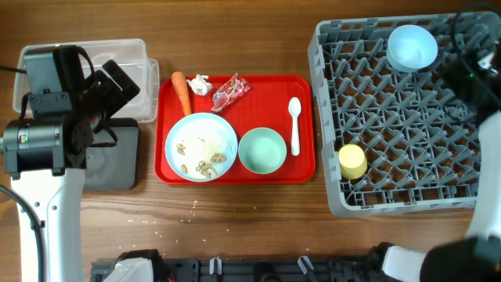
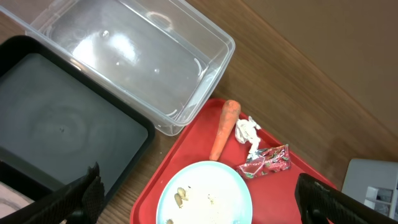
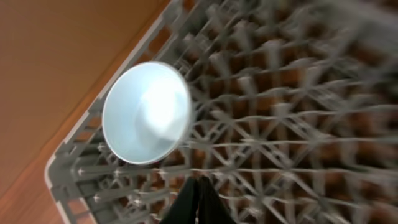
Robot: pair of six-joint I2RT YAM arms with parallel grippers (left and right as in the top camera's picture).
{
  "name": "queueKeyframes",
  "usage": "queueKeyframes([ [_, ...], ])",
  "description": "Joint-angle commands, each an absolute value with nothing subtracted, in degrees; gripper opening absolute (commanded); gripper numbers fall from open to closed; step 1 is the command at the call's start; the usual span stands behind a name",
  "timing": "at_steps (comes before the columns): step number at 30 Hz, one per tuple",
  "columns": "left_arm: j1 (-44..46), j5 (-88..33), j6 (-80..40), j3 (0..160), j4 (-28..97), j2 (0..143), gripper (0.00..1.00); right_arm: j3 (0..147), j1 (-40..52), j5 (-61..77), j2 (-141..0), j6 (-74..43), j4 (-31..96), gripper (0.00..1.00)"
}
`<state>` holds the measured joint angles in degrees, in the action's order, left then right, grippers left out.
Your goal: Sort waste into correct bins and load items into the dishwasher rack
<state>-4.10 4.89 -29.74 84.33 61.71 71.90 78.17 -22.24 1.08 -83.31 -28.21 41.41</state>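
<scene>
On the red tray lie a carrot [image 1: 182, 92], a tissue [image 1: 201, 84], a wrapper [image 1: 230, 92], a white spoon [image 1: 295, 125], a blue plate [image 1: 201, 146] with food scraps [image 2: 181, 198], and a green bowl [image 1: 262, 150]. The grey rack [image 1: 399, 117] holds a blue bowl [image 1: 412, 48] and a yellow cup [image 1: 352, 161]. My left gripper [image 2: 199, 202] is open and empty, high over the clear tub and black tray. My right gripper [image 3: 200, 199] is shut and empty above the rack, beside the blue bowl [image 3: 146, 112].
The clear tub [image 1: 125, 48] and black tray [image 1: 125, 160] stand left of the red tray [image 1: 305, 168], both empty. Rice crumbs lie on the wood in front of the tray. The rack fills the right side.
</scene>
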Motion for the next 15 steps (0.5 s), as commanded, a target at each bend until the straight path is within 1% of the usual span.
queueKeyframes([
  [1,-4.3,5.7,-30.5,84.9,61.6,72.0,1.00,78.7,-22.5,-6.3,-81.7,-22.4,43.3,0.04],
  [2,-4.3,5.7,-30.5,84.9,61.6,72.0,1.00,78.6,-22.5,-2.2,-82.3,-19.9,43.7,0.04],
  [3,-4.3,5.7,-30.5,84.9,61.6,72.0,1.00,78.6,-22.5,-0.2,-83.2,-21.2,44.3,0.18],
  [4,-4.3,5.7,-30.5,84.9,61.6,72.0,1.00,78.6,-22.5,1.6,-84.6,-25.8,44.8,0.39],
  [5,-4.3,5.7,-30.5,84.9,61.6,72.0,1.00,78.6,-22.5,3.0,-85.8,-29.8,44.6,0.45],
  [6,-4.3,5.7,-30.5,84.9,61.6,72.0,1.00,78.6,-22.5,5.3,-87.8,-33.3,43.1,0.45],
  [7,-4.3,5.7,-30.5,84.9,61.6,72.0,1.00,78.7,-22.5,7.4,-89.7,-34.8,40.8,0.50],
  [9,-4.3,5.7,-30.5,84.9,61.6,72.0,1.00,78.7,-22.5,9.9,-93.9,-37.1,35.6,0.53],
  [12,-4.3,5.7,-30.5,84.9,61.6,72.0,1.00,78.9,-23.2,13.1,-99.7,-39.6,30.6,0.53],
  [13,-4.3,5.7,-30.5,84.9,61.6,72.0,1.00,78.9,-23.3,14.5,-101.3,-39.6,29.5,0.53],
  [15,-4.3,5.7,-30.5,84.9,61.6,72.0,1.00,78.9,-23.3,16.5,-103.9,-39.6,28.7,0.43],
])
